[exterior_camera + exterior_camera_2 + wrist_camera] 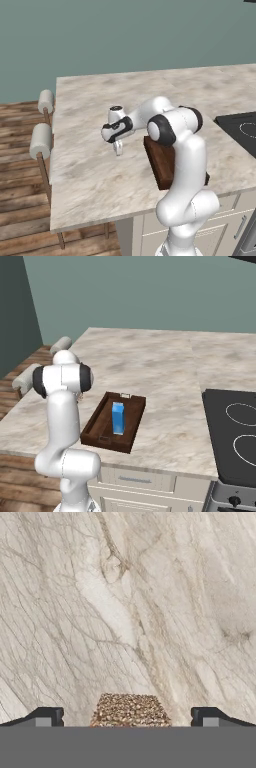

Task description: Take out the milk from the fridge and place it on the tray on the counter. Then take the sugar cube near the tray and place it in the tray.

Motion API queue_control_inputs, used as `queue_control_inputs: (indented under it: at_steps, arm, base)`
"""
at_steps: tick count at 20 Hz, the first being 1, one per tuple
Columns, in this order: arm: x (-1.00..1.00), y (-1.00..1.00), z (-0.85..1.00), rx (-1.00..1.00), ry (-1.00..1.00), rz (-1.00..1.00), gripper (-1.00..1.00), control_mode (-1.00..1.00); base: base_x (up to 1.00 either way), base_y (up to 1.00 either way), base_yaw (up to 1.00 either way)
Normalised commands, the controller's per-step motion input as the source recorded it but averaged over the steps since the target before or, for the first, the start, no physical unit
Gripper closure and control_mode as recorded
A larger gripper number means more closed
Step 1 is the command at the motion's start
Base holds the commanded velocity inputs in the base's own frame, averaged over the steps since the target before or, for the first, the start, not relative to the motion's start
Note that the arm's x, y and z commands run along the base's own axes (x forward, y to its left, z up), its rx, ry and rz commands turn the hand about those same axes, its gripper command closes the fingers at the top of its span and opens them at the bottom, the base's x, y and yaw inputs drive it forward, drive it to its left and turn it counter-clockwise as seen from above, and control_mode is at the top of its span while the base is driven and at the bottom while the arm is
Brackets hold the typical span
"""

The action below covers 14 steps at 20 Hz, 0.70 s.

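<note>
Sugar cube [130,710] square-on between wide gripper [128,717] tips.

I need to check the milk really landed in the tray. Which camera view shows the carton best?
The right base view: the milk stands upright inside the tray, unobstructed. In the left base view the arm covers most of the tray, hiding the carton. The hand view looks down at the counter and the sugar cube.

A broad marbled counter [150,363] carries a dark wooden tray [96,424] near its front edge; a speckled sugar cube [130,710] lies on the stone.
</note>
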Motion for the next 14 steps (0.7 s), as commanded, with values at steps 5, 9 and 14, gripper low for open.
queue_control_inputs:
  at_steps: [5,9,14]
  arm:
    - [0.16,0.0,-0.31,0.0,0.0,0.02,1.0,-1.0]
    - [0.08,0.0,-0.29,0.0,0.0,0.01,1.0,-1.0]
    - [0.0,0.0,-0.3,0.0,0.0,0.01,1.0,-1.0]
  base:
    - [0.0,0.0,0.0]
    - [0.0,0.0,0.0]
    - [0.0,0.0,0.0]
